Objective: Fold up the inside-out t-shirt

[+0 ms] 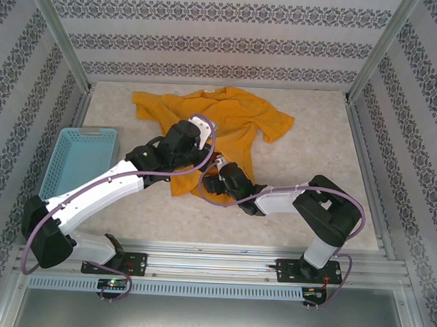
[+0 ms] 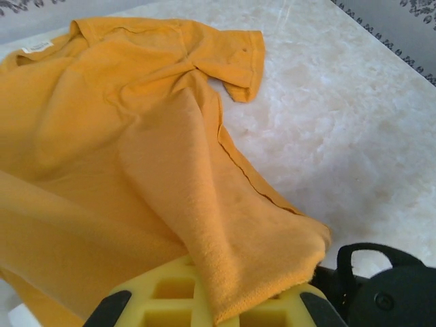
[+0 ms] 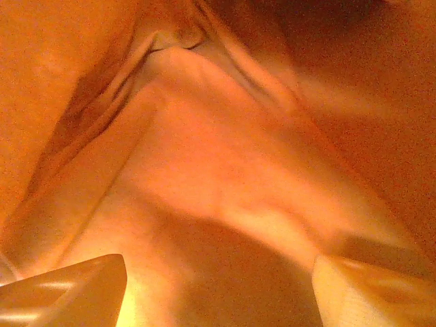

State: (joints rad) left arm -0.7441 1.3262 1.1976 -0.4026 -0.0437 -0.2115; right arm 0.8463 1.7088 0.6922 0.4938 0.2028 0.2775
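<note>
The left gripper (image 2: 212, 303) clamps the mustard-yellow cotton t-shirt (image 2: 102, 136) by its near hem, lifting it, probably so the right gripper (image 3: 218, 286), jaws wide and empty, can reach inside. The rest sprawls toward twelve o'clock on the pale desk (image 2: 354, 136).

A: Top view is bright and even, lit from overhead. No glare. Soft shadows under the arms on the table (image 1: 330, 140). Sharp corner to corner.
B: Left wrist?
A: Bright, white light. t-shirt (image 2: 102, 136) is crisp mid-frame. The near fold and left fingers (image 2: 163, 296) go soft. Tabletop slightly washed out on the right.
B: Right wrist?
A: Worst of the three. Dim, heavy orange-red cast, cloth out of focus. Deep shadow top right and in the folds, warm glow low centre. Right fingers (image 3: 68, 293) blurred.
</note>
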